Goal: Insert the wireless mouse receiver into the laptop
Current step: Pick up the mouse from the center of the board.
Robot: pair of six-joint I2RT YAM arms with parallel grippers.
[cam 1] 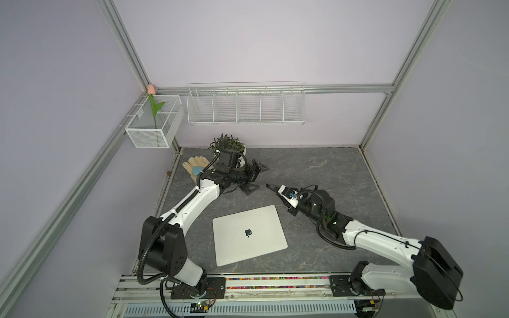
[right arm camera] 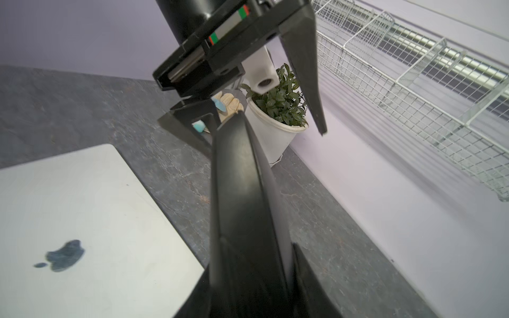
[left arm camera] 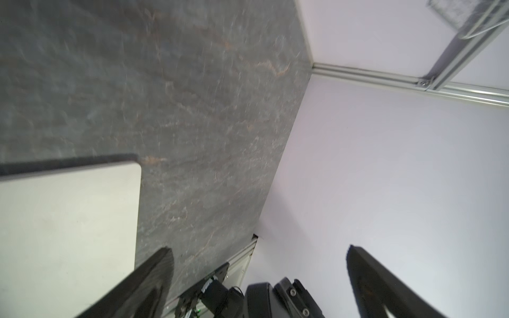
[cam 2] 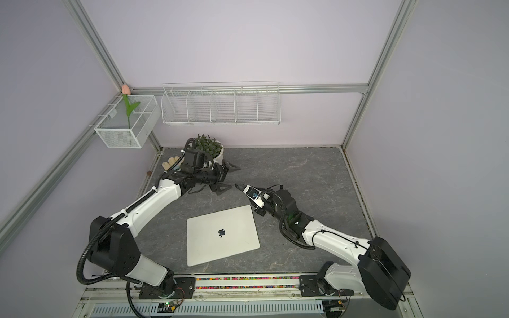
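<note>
The laptop [cam 1: 249, 235] [cam 2: 221, 235] lies shut and flat at the middle of the table, logo up. It also shows in the wrist views as a pale slab [left arm camera: 68, 220] [right arm camera: 82, 206]. My left gripper [cam 1: 263, 177] [cam 2: 234, 178] [left arm camera: 259, 246] hovers behind the laptop with its jaws wide open and nothing between them. My right gripper [cam 1: 271, 187] [cam 2: 241, 188] [right arm camera: 253, 256] faces it, tip to tip, and is shut on a black computer mouse that sticks out ahead of its fingers. The wireless mouse receiver is out of view.
A potted plant [cam 1: 228, 144] stands at the back, just behind my left wrist. A tan glove [cam 1: 194, 165] with a small blue thing on it lies left of the plant. A white wire rack [cam 1: 246, 106] and a mesh box [cam 1: 154, 124] hang on the walls.
</note>
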